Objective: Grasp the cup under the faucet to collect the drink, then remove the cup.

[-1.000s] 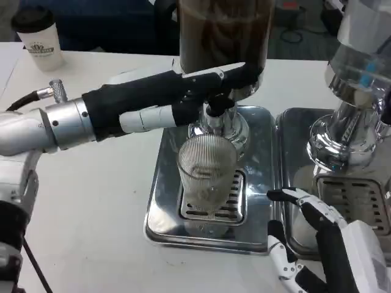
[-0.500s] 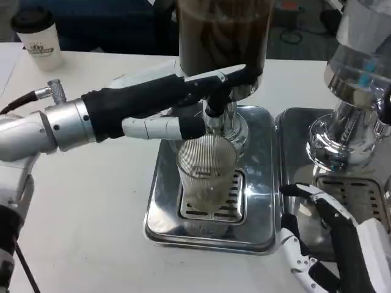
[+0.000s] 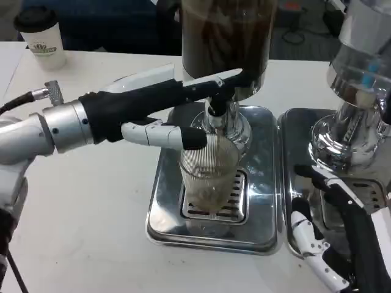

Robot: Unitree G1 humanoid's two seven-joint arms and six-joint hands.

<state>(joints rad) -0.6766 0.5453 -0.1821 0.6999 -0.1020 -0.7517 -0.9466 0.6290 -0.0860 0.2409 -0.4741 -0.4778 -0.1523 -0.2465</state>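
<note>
Ribbed clear plastic marks the cup (image 3: 209, 177), which stands upright on the slotted grate of the steel drip tray (image 3: 165, 213) at the centre of the head view, directly under the faucet (image 3: 217, 110) of the dark drink dispenser (image 3: 223, 36). A little pale liquid seems to lie at its bottom. The left hand (image 3: 162, 113) reaches in from nine o'clock, its black upper fingers laid along the dispenser's base by the faucet, while a lower white and black finger (image 3: 165, 134) lies across the cup's rim on its nine o'clock side; its fingers are spread and grip nothing. At five o'clock the right hand (image 3: 342, 244) hovers over a second tray (image 3: 287, 183), fingers apart, holding nothing. A lidded paper cup (image 3: 41, 38) stands at eleven o'clock.
</note>
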